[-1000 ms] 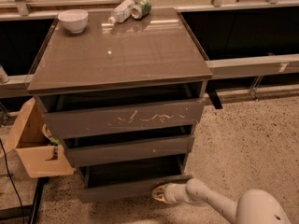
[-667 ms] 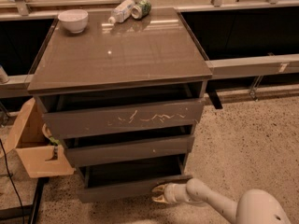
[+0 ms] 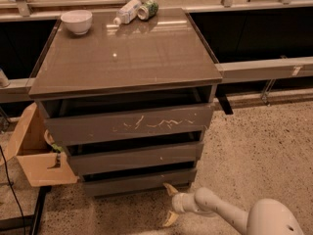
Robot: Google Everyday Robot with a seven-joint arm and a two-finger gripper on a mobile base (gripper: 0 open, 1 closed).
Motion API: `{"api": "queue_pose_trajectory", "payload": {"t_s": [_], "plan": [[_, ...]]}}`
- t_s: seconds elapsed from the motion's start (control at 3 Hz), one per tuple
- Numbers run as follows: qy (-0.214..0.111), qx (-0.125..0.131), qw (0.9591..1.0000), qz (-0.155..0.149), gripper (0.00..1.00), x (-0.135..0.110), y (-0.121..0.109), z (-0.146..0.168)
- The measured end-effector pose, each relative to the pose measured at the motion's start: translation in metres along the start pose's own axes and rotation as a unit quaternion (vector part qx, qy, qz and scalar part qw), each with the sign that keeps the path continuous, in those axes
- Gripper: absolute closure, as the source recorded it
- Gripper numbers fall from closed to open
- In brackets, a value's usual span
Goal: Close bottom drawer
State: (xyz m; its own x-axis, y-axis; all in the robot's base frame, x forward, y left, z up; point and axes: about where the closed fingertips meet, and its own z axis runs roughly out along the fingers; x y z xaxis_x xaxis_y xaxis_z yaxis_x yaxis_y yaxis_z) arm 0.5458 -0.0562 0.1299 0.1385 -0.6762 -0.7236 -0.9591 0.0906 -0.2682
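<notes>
Bottom drawer [image 3: 139, 182] sits lowest in the cabinet [image 3: 122, 58], front tucked back under the middle drawer [image 3: 134, 156] — looks nearly shut. Gripper [image 3: 165, 204] is low, just in front of the bottom drawer's right end, fingers spread wide, holding nothing — maybe a final nudge left.

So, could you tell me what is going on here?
The robot's arm reaches in low from the right, its gripper open and empty in front of the right end of the bottom drawer. The upper finger is at the drawer front's lower edge. A dark gap shows above that front, so it may not be fully shut.
</notes>
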Motion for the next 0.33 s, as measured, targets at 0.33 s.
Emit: {"api": "queue_pose_trajectory", "payload": {"t_s": [0.33], "plan": [[0.0, 0.0, 1.0, 0.0, 0.0, 0.0, 0.0, 0.0]]}}
